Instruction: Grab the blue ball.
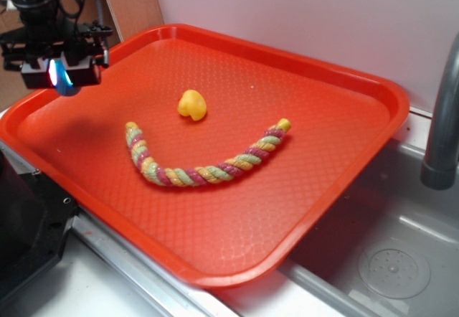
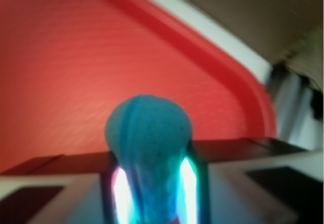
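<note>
The blue ball is a turquoise knitted ball, squeezed between my jaws and bulging out past them in the wrist view. My gripper is shut on it. From the exterior camera the gripper hangs above the far left corner of the red tray, lifted off its floor, and only a small part of the blue ball peeks out below the fingers.
A yellow toy lies near the tray's middle. A curved multicoloured rope lies in front of it. A grey faucet post and a sink basin stand to the right of the tray.
</note>
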`<state>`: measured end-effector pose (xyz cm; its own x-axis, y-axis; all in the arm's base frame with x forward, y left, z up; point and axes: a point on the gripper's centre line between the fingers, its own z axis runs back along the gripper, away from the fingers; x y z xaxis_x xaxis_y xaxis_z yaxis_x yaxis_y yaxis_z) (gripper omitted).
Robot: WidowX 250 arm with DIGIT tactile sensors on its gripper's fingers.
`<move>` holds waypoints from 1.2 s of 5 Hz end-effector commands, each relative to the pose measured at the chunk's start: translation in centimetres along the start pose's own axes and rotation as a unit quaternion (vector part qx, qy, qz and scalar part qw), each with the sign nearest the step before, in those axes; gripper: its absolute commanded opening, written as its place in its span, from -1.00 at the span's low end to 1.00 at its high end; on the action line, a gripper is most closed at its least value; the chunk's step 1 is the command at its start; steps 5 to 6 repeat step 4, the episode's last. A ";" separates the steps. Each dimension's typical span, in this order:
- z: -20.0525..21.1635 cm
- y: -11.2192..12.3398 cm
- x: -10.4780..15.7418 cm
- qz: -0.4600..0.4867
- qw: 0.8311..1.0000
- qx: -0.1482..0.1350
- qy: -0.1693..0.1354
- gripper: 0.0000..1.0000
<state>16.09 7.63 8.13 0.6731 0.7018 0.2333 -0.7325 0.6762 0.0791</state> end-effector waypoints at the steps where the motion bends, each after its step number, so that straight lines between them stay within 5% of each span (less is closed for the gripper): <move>1: 8.0 -2.4 -2.7 -0.230 0.966 -0.111 0.051 -1.00; 3: 11.5 -3.7 -4.3 -0.326 0.937 -0.118 0.029 -1.00; 6: 11.2 -3.6 -4.2 -0.323 0.940 -0.106 0.025 -1.00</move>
